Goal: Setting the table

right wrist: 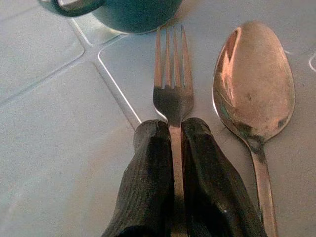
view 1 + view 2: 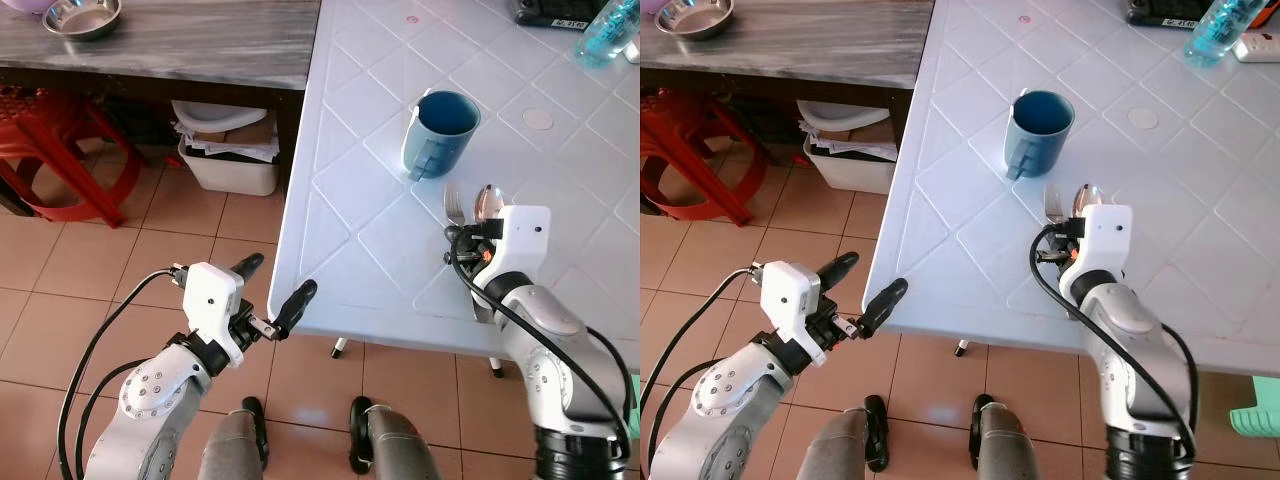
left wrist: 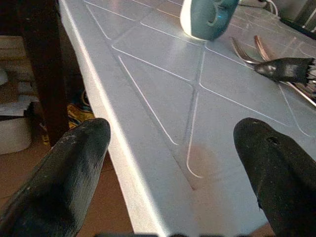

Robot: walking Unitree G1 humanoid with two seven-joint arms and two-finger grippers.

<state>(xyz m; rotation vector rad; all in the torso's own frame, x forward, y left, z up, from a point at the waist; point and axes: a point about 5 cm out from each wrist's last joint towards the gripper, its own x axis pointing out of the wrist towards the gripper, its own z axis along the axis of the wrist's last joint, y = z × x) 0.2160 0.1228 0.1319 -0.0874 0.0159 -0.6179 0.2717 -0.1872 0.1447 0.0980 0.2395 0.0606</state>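
The fork [image 1: 173, 84] is clamped by the right gripper [image 1: 175, 136] at centre frame, tines toward the mug [image 2: 441, 132], beside the spoon [image 1: 254, 79]. The left gripper [image 2: 272, 289] is held wide at the desk [image 2: 330, 230] edge.

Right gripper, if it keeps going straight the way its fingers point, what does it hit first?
Probably the blue mug. The right gripper is shut on the fork, whose tines point at the mug's base just ahead; the spoon lies alongside, off that line. Depth is hard to judge.
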